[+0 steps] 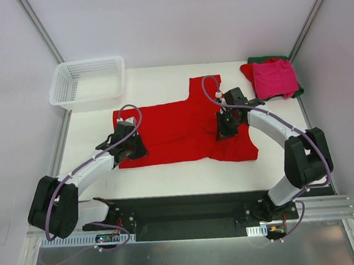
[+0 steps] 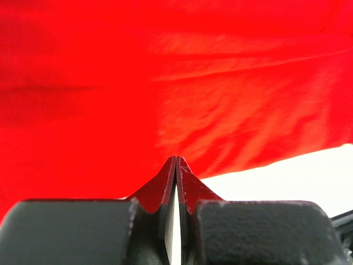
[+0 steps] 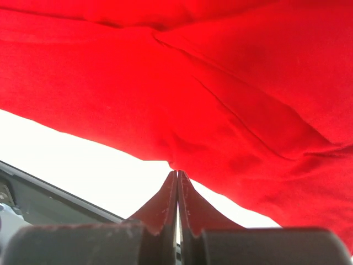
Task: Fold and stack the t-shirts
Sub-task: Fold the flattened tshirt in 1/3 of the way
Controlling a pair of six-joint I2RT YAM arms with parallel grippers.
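Left gripper [image 2: 176,161] and right gripper [image 3: 177,174], jaws together, each in the air above bright red t-shirt [image 1: 177,129].

I see a white basket [image 1: 87,84] blocking the far left corner of the table [image 1: 154,79], and a pile of folded shirts [image 1: 275,79] fills the far right corner. The red shirt [image 1: 183,129] covers the middle, with my left arm [image 1: 88,167] and right arm [image 1: 275,128] over its ends. There is bare room at the back between basket and pile, and along the front.
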